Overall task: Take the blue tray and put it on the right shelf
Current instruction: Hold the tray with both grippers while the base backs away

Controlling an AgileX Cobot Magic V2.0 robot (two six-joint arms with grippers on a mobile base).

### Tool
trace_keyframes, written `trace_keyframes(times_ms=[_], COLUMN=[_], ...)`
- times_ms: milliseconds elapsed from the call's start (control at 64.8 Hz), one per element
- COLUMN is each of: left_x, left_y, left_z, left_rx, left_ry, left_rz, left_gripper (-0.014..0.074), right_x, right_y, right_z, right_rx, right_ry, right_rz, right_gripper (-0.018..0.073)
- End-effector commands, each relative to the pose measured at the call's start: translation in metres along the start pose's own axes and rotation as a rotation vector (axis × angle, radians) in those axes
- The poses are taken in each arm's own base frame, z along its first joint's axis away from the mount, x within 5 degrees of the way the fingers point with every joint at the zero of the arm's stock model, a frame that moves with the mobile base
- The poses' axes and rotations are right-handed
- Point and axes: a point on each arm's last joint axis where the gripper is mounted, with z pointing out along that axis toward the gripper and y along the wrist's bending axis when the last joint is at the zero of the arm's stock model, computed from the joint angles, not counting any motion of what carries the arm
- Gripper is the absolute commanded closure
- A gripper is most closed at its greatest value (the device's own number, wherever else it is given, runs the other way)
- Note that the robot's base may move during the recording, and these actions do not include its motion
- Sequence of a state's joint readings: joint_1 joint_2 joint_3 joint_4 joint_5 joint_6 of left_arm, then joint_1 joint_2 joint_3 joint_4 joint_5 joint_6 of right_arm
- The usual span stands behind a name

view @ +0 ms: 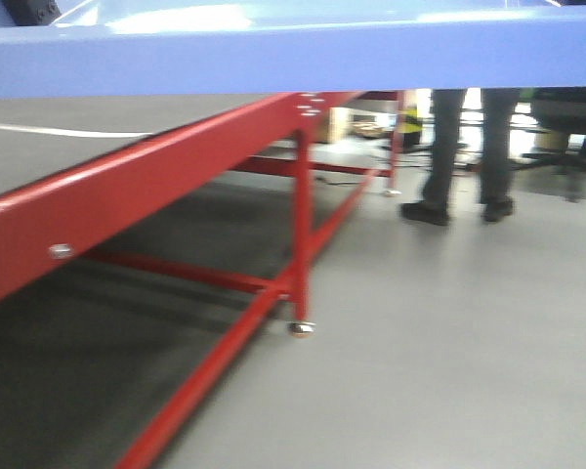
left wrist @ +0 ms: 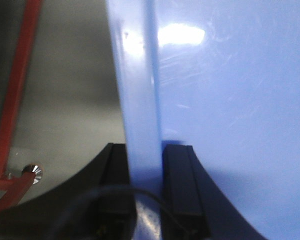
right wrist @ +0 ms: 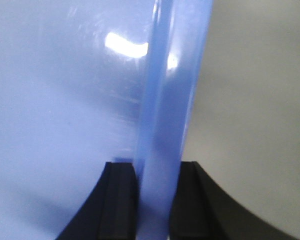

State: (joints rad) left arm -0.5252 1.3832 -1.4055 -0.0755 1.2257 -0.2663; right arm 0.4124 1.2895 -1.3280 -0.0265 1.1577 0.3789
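Left gripper [left wrist: 145, 152]: the black fingers [left wrist: 177, 170] stood at a narrow gap, clamped on the flared rim of the blue tray [left wrist: 230, 125], one pad against the outer face of the wall and the other against the inner face; a thin dark cable crossed the base of the fingers. Right gripper [right wrist: 155, 167]: its fingers [right wrist: 121, 200] were likewise narrowly set, pinching the opposite rim of the tray [right wrist: 55, 125] from both sides. The tray [view: 293, 59] was held off the ground between the two grippers, level across the top of the front view, above the near corner of the red-framed table [view: 127, 191] and the grey floor [view: 449, 322]; its plastic was a pale periwinkle blue, glossy, with bright light patches and fine scratches on the inner surface. A metal foot [view: 301, 328] ended the table leg; a person [view: 464, 147], seen from the legs down, stood well beyond the table.
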Motion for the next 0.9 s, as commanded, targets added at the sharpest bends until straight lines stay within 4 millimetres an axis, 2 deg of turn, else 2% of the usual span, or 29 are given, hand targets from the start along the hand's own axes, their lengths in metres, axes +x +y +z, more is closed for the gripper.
trace_keyframes(times_ms=[0,880], left_x=[0.0113,0.0113], left_y=[0.0003,0.0003], left_z=[-0.0180,-0.0180], left_rx=[-0.025,-0.025], left_ry=[0.051,0.051], left_rz=[0.050,0.050], left_gripper=[0.0645,0.0645], right_x=[-0.0073,-0.0073], right_y=[-0.0016,-0.0016], right_z=[-0.0194,-0.0194], right_rx=[-0.006,-0.006], right_ry=[-0.119,-0.119], right_rz=[-0.035,-0.035], right_gripper=[0.0503,0.0503])
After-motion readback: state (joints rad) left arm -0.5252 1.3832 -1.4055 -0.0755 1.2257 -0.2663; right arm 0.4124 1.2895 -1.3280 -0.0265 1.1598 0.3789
